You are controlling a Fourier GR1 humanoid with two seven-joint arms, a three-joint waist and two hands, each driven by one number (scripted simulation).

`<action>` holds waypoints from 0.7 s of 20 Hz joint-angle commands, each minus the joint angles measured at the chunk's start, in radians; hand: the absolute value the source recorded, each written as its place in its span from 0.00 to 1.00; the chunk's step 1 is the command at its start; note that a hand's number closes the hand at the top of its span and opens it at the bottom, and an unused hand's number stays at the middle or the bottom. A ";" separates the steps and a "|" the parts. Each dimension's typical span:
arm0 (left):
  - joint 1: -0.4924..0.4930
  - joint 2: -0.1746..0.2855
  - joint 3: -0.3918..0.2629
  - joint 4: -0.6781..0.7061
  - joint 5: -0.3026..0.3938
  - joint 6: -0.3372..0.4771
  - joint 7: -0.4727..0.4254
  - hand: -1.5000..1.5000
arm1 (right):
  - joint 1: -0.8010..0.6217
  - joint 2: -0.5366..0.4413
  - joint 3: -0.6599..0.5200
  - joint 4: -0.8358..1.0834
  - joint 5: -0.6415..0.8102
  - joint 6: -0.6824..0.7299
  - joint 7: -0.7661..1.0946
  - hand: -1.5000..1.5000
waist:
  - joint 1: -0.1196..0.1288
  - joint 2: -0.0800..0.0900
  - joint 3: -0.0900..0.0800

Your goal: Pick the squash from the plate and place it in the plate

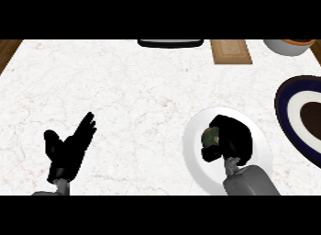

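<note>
A white plate (198, 170) lies at the lower right of the counter. On it sits the squash (211, 136), greenish and mostly hidden. My right hand (232, 137) is over the plate with its fingers and thumb curled round the squash. A second plate (293, 120), dark blue with a white ring and a brown centre, lies at the right edge, partly cut off. My left hand (68, 149) rests open at the lower left, fingers up, away from both plates.
A wooden board (231, 51) lies at the back, right of centre. A dark flat object (170, 43) sits at the back edge. A white bowl (288, 46) stands at the back right corner. Wood flooring (1, 55) borders the counter on the left.
</note>
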 commanded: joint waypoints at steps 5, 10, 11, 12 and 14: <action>0.053 -0.014 -0.015 -0.088 -0.027 -0.006 0.070 0.50 | 0.068 -0.018 0.025 -0.024 0.124 -0.083 -0.055 1.00 | -0.001 0.005 -0.003; 0.013 -0.002 0.031 -0.009 -0.002 -0.015 0.055 0.50 | 0.326 -0.025 0.313 -0.295 0.176 -0.183 -0.189 1.00 | -0.026 -0.002 -0.004; 0.011 -0.001 0.038 0.009 -0.006 -0.013 0.037 0.50 | 0.365 -0.083 0.343 -0.368 0.152 -0.171 -0.248 1.00 | -0.036 -0.004 -0.004; 0.023 -0.026 0.001 -0.026 -0.020 0.005 0.066 0.50 | 0.382 -0.080 0.360 -0.435 0.162 -0.223 -0.256 1.00 | -0.038 -0.007 -0.003; 0.024 -0.012 0.029 -0.004 -0.006 -0.012 0.030 0.50 | 0.390 -0.106 0.359 -0.504 0.192 -0.359 -0.316 1.00 | -0.042 -0.006 -0.003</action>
